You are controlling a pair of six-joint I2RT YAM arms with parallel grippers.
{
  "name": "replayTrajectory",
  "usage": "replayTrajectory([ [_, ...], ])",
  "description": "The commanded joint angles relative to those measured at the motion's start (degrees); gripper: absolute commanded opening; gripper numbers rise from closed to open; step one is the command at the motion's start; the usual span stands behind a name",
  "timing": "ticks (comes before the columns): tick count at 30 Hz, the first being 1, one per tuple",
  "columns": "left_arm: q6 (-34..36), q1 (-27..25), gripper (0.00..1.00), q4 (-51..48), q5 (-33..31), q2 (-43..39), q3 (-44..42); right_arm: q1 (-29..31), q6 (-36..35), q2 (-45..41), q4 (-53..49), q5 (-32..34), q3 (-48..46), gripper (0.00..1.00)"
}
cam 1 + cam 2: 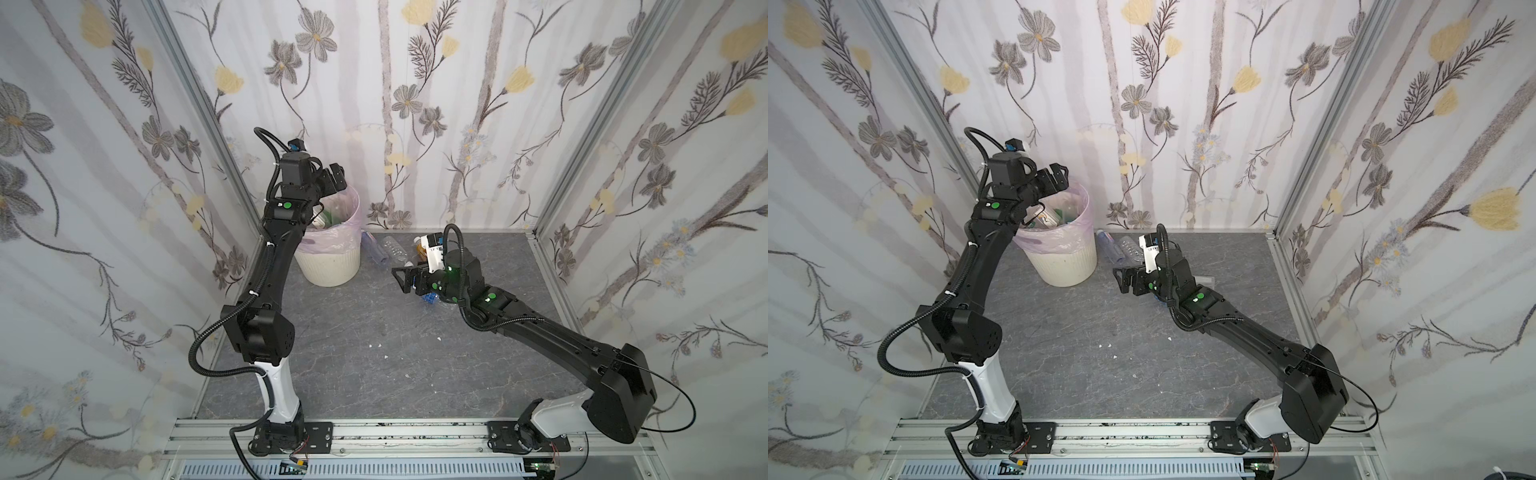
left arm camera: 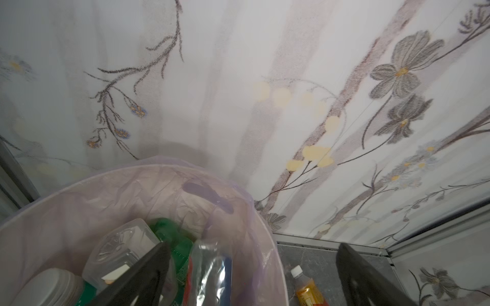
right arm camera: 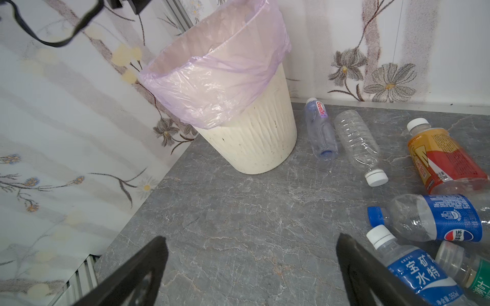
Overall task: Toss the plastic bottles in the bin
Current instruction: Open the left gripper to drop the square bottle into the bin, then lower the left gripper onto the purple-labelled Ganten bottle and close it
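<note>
- Pink-lined and cream, the bin [image 1: 332, 266] stands at the far left of the table [image 1: 374, 353] in both top views. Your left fingers [image 1: 337, 176] hang over its mouth. The right fingers [image 1: 1128, 279] sit low at mid-table, beside the plastic bottles [image 1: 395, 249] lying right of the bin.
- Left wrist view: your left fingers [image 2: 148, 275] are spread wide and grip nothing. A clear bottle [image 2: 209, 265], blurred, sits inside the liner [image 2: 270, 238] between them, next to a green bottle [image 2: 172, 233] and other empties. I judge this drop done.
- Right wrist view: your right fingers [image 3: 363, 273] stand wide apart and empty above bare table. Six bottles lie there: two near the bin's foot, an orange-red bottle [image 3: 442, 156] farther right, and three clustered just beside one finger.
- Next, I'd say, bring the right fingers over the nearest blue-labelled bottle [image 3: 413, 270], straddle its body across the width, then close. It may roll, so approach squarely.
</note>
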Motion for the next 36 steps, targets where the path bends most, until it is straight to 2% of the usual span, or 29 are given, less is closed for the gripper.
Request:
replayTrajectory([
  [1, -1.9, -0.6, 1.00, 1.6, 1.7, -4.4, -1.9, 0.1, 1.1, 0.0, 2.2, -0.4, -0.5, 1.00],
  [7, -1.6, -3.7, 1.00, 1.7, 1.0, -10.8, -7.6, 0.1, 2.4, 0.1, 3.4, -1.0, -1.7, 1.00],
  [13, -3.9, -7.8, 1.00, 2.0, 3.1, -15.6, -14.7, 0.1, 3.1, -0.6, 3.0, 0.2, -2.4, 1.00],
  [17, -8.5, -9.3, 1.00, 5.0, 6.9, -18.9, -23.1, 0.1, 3.0, 0.1, 1.9, 1.0, -2.0, 1.00],
  [22, -10.7, -12.6, 1.00, 8.6, 6.9, -22.3, -34.0, -0.2, 4.0, 0.0, 2.2, 1.7, -3.1, 1.00],
  [25, -12.8, -14.5, 1.00, 9.6, 5.4, -22.8, -38.1, -0.8, 5.1, -1.2, 3.4, 1.7, -5.4, 1.00],
  [28, -14.0, -17.6, 1.00, 9.7, 0.7, -22.0, -39.9, -1.6, 5.9, -3.0, 3.9, 1.8, -8.0, 1.00],
  [36, -19.6, -24.5, 1.00, 9.7, -12.4, -13.7, -38.5, -4.7, 8.0, -12.4, 4.5, 3.6, -18.1, 1.00],
])
